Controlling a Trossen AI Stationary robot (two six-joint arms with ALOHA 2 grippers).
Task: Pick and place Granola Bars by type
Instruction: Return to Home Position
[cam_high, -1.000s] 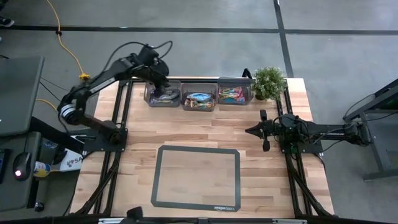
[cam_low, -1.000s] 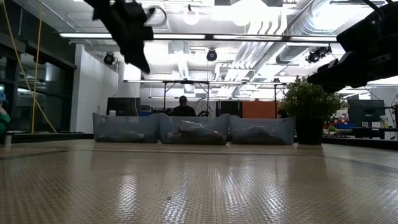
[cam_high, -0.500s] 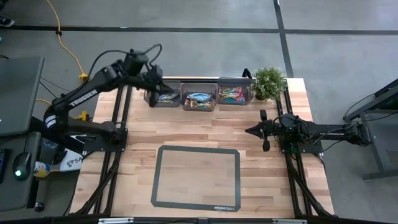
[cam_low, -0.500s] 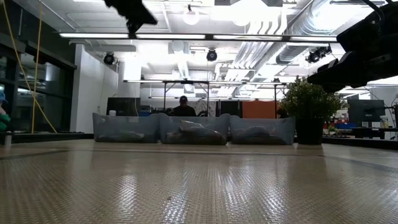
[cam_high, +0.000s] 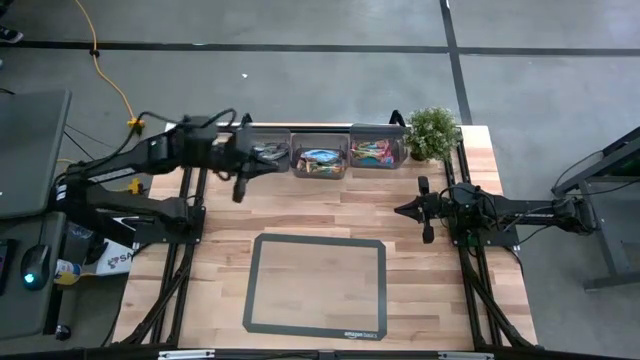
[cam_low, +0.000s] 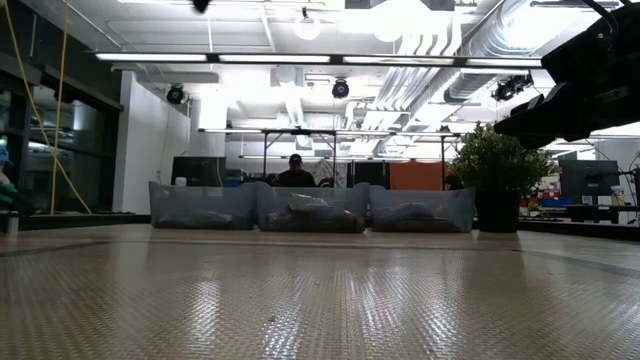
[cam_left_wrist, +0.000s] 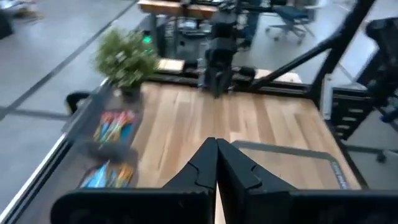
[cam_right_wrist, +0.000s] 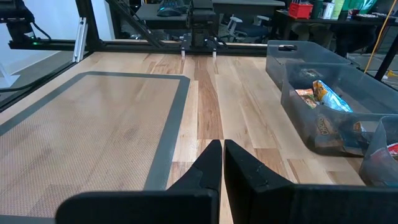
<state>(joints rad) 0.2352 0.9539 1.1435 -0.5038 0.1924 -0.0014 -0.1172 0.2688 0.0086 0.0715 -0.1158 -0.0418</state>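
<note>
The Granola Bars lie in three clear bins along the table's far edge. Dark purple-blue ones are in the left bin (cam_high: 268, 153), bright blue ones in the middle bin (cam_high: 320, 160) and pink, multicoloured ones in the right bin (cam_high: 374, 152). My left gripper (cam_high: 257, 167) is shut and holds nothing. It hangs high beside the left bin's near left corner and points roughly level toward the table's right; its wrist view shows the closed fingertips (cam_left_wrist: 216, 143). My right gripper (cam_high: 400, 210) waits shut at the table's right, its fingertips (cam_right_wrist: 222, 144) low over the wood.
A potted plant (cam_high: 432, 130) stands at the far right corner beside the bins. A grey-framed mat (cam_high: 315, 285) lies in the table's near middle. Bare wood stretches between the bins and the mat. A person (cam_low: 294, 172) sits in the room beyond the bins.
My left gripper has risen from over the left bin and drawn back toward the table's near left. It has tipped from pointing steeply down to nearly level. In the low view it has climbed out of the top of the picture. The bins and bars have stayed put.
</note>
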